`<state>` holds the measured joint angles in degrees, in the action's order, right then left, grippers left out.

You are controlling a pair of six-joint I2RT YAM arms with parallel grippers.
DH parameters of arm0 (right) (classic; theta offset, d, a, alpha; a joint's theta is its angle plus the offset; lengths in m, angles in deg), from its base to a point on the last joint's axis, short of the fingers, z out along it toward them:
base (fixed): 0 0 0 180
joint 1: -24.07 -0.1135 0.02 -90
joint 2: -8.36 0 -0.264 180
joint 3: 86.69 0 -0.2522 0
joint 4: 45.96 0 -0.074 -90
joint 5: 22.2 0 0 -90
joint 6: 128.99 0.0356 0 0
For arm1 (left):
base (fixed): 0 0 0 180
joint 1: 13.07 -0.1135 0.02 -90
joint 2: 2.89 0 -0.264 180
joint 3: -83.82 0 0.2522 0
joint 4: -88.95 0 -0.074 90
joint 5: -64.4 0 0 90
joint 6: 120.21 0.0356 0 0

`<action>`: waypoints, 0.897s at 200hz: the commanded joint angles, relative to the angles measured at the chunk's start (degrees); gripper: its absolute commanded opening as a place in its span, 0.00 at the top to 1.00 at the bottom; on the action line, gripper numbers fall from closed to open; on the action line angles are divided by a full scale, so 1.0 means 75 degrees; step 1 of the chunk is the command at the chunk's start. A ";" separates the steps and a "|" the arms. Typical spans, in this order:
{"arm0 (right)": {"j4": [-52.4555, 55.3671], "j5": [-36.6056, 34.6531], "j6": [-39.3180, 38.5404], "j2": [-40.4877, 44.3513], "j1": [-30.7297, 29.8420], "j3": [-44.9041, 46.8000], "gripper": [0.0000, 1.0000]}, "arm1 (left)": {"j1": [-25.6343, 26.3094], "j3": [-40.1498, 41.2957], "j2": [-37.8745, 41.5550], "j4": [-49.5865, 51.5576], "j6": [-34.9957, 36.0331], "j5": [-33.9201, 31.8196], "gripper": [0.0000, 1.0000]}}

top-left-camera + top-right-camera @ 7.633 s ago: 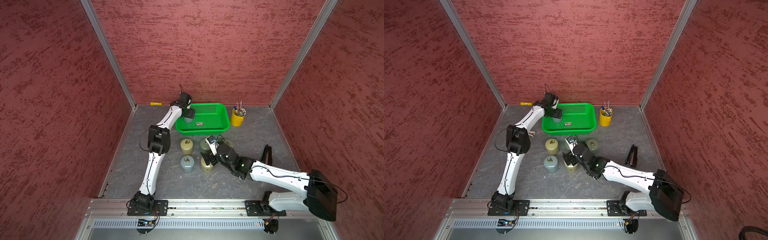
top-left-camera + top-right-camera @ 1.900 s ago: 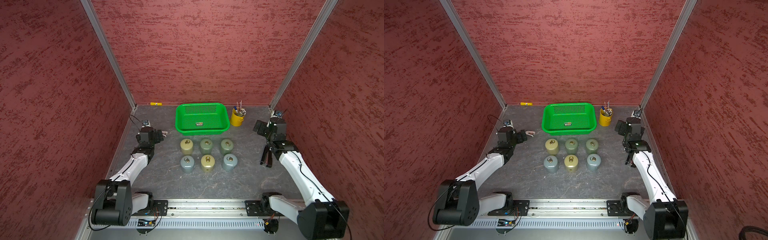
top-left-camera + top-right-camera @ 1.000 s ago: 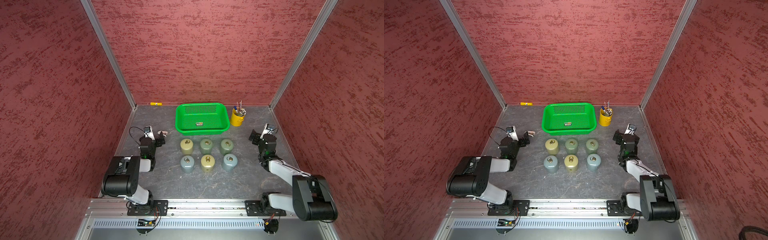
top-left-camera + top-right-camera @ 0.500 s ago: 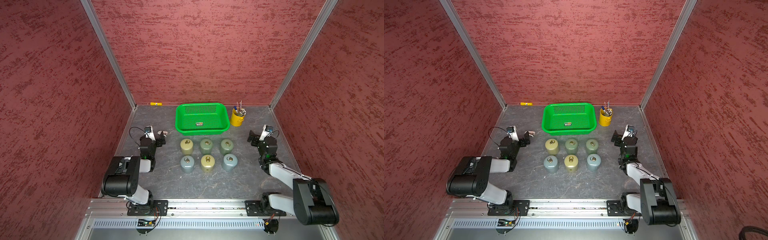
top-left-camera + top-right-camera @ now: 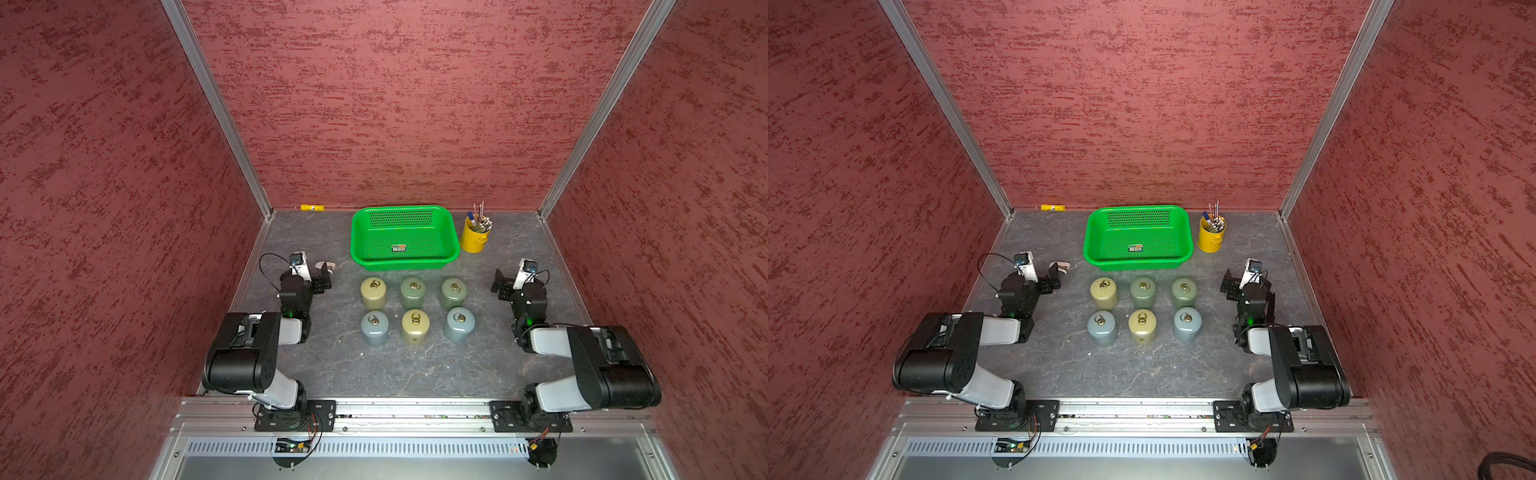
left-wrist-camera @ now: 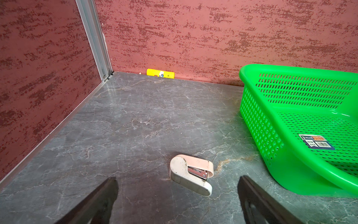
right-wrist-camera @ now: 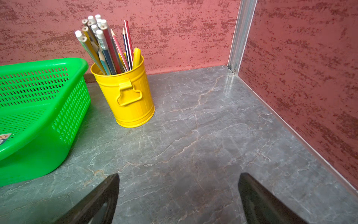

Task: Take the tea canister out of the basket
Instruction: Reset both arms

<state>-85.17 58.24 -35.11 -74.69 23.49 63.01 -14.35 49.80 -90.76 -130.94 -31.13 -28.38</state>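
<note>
Grey marbled tabletop (image 5: 415,374), enclosed by red textured walls (image 5: 395,104) on three sides. Green mesh basket (image 5: 405,266) sits at upper centre in both top views, near the back wall, with a small label (image 5: 399,248) on its floor. Six tea canisters (image 5: 415,326) stand upright on the tabletop just below the basket and outside it, in two rows of three, none touching: olive, green, green behind; blue-grey, olive, blue-grey in front. Yellow pen bucket (image 5: 473,241) stands just right of the basket. Yellow tube (image 5: 311,207) lies against the back wall, upper left of the basket. Left gripper (image 6: 177,180), left of the canisters, has its jaws spread wide and holds nothing. A pink-and-white stapler (image 6: 190,174) lies on the tabletop just ahead of it, untouched. Right gripper (image 7: 179,177), right of the canisters, is likewise spread wide over bare tabletop, gripping nothing.
</note>
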 commanded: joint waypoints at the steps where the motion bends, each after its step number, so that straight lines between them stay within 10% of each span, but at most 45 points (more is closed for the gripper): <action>1: -0.0424 0.0236 -0.0201 -0.0239 -0.0003 -0.0197 0.01 | 0.0006 -0.0123 -0.0058 0.0063 0.0098 0.0038 0.00; 179: -0.0133 0.0590 -0.0459 -0.0763 -0.0098 -0.0653 0.01 | 0.0011 -0.0117 -0.0055 0.0068 0.0090 0.0037 0.00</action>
<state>-86.70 61.43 -38.00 -80.29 23.03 58.93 -14.35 49.78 -90.76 -130.85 -30.81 -28.41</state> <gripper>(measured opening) 0.989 0.997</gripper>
